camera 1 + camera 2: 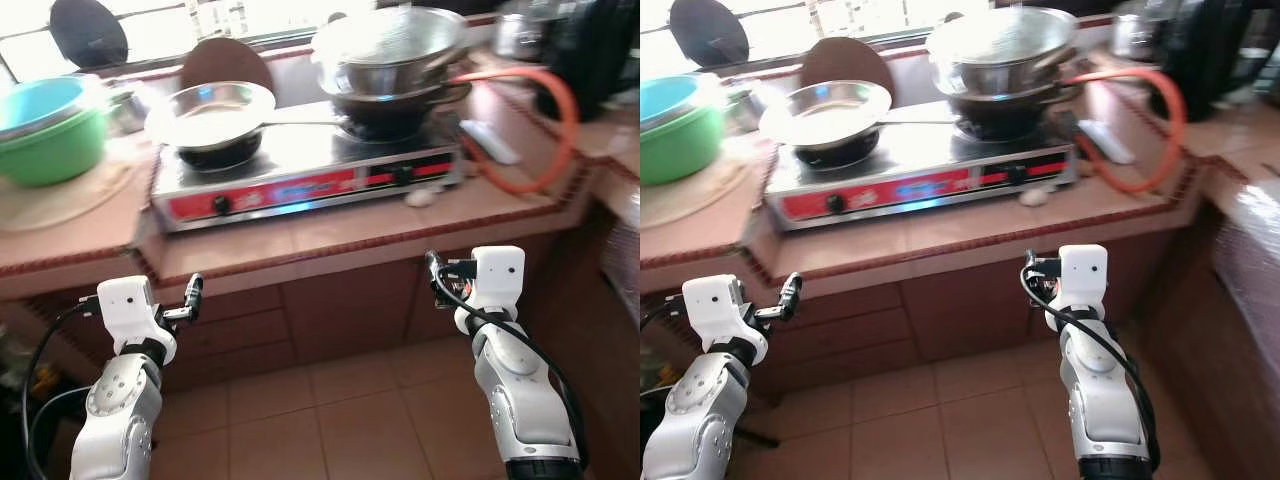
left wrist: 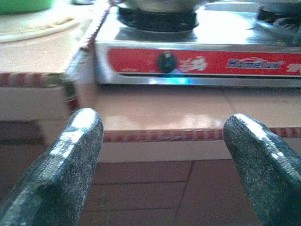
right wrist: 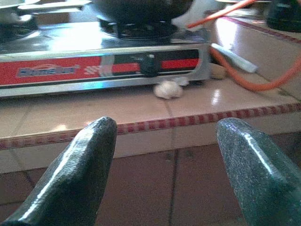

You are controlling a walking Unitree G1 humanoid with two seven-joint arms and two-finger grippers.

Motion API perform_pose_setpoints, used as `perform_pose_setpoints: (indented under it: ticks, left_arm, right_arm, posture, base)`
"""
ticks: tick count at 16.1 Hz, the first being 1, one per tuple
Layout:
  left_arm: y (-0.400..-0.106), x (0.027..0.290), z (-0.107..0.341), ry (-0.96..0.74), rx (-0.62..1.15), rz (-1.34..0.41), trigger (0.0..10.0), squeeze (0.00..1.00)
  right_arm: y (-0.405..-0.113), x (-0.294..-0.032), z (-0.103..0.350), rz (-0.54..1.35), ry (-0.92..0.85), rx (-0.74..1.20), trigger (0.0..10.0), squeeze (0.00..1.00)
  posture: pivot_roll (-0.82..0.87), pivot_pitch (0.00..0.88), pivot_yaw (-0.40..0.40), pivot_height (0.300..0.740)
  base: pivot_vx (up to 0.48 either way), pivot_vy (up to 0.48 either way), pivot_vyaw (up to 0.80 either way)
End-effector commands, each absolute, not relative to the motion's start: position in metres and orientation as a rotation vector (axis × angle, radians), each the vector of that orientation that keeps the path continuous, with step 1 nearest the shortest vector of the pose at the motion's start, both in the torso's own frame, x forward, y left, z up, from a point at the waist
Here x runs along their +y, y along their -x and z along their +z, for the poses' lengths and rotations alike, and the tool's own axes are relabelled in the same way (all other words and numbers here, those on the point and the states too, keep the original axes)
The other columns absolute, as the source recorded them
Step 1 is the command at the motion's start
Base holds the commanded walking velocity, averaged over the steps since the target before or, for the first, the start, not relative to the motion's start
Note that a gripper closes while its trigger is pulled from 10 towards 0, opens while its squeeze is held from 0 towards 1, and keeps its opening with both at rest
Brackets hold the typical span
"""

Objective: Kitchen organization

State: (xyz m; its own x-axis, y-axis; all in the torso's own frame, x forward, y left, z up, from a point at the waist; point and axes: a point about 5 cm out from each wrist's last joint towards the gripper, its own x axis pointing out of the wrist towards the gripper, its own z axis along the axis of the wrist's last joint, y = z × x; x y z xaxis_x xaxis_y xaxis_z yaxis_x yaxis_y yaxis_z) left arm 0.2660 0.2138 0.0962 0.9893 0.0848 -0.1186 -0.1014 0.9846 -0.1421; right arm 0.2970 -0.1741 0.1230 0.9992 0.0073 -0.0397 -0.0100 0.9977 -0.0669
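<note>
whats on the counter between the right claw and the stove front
Bare counter tile, except a small white lump lying right against the stove under its right knob. The right wrist view shows it, past the open right claw.

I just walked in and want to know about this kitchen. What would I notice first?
The shiny two-burner gas stove with its red front sits on the tiled counter, a steel frying pan on its left burner and stacked steel bowls on its right. A bright orange gas hose loops at the stove's right, and a green basin sits far left. Below, the left gripper and right gripper wait open.
</note>
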Motion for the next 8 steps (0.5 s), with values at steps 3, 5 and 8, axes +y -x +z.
perform_pose_setpoints:
  ticks: [3, 5, 8]
  left_arm:
    - [-0.268, 0.216, 0.091, 0.154, 0.127, 0.108, 10.0, 0.0]
    - [-0.27, 0.211, 0.091, 0.161, 0.118, 0.107, 10.0, 0.0]
    - [-0.273, 0.204, 0.09, 0.208, 0.089, 0.146, 10.0, 0.0]
  right_arm:
    - [-0.297, -0.17, 0.124, 0.03, 0.06, 0.035, 10.0, 0.0]
    - [-0.298, -0.17, 0.127, 0.053, 0.081, 0.028, 10.0, 0.0]
    - [-0.307, -0.169, 0.136, 0.112, 0.112, 0.019, 10.0, 0.0]
  posture:
    - [-0.17, 0.034, 0.097, 0.74]
    - [-0.18, 0.031, 0.066, 0.74]
    - [-0.17, 0.029, 0.006, 0.74]
  base:
    - [0.0, 0.0, -0.74]
    - [0.0, 0.0, 0.0]
    - [0.0, 0.0, 0.0]
